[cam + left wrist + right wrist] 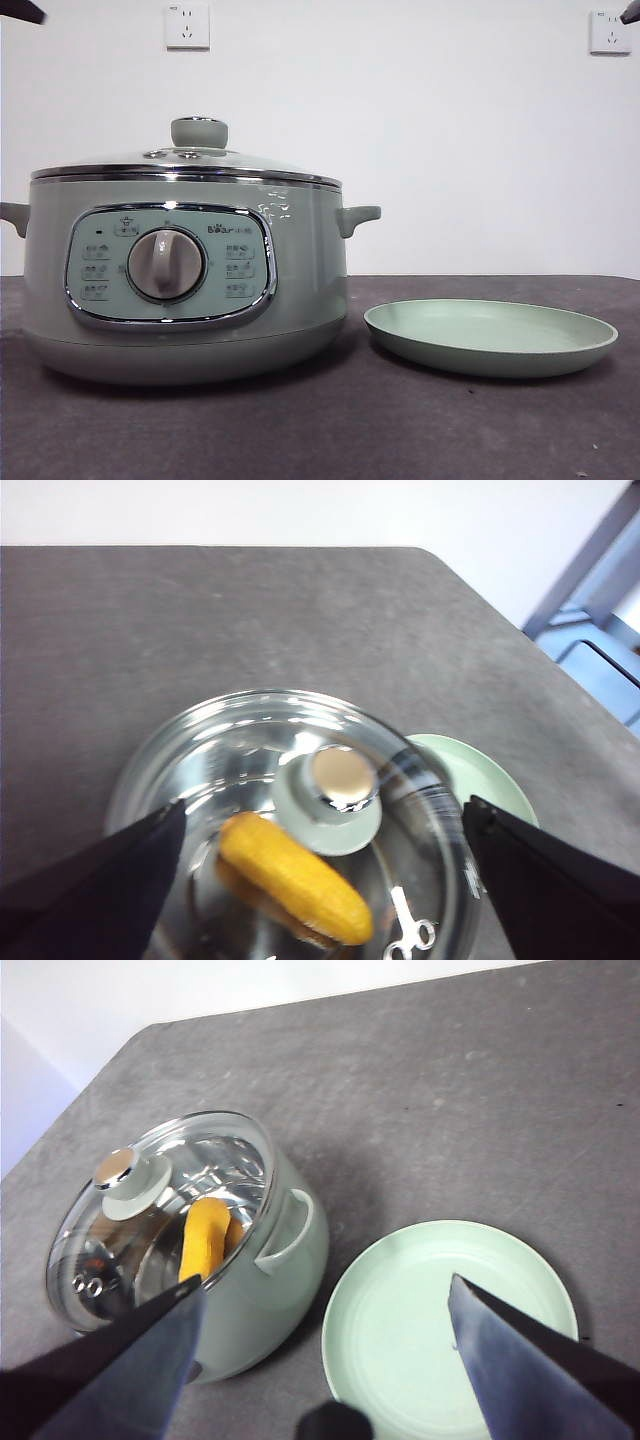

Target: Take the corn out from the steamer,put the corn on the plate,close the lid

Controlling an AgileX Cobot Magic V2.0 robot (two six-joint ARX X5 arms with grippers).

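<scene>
The sage-green steamer (185,280) stands on the left of the table with its glass lid (190,160) shut on top. Through the glass the yellow corn (295,875) lies inside, also seen as the corn (203,1235) in the right wrist view. The pale green plate (490,335) sits bare to the steamer's right. My left gripper (320,880) hovers open high above the lid (300,810) and its knob (343,777). My right gripper (320,1360) hangs open above the plate (420,1320), beside the steamer (260,1300). In the front view both arms show only as black tips at the top corners.
The dark grey tabletop (320,430) stretches around the pot and plate. A white wall with two sockets (187,25) stands behind. The table's far edge and a blue frame (600,630) show in the left wrist view.
</scene>
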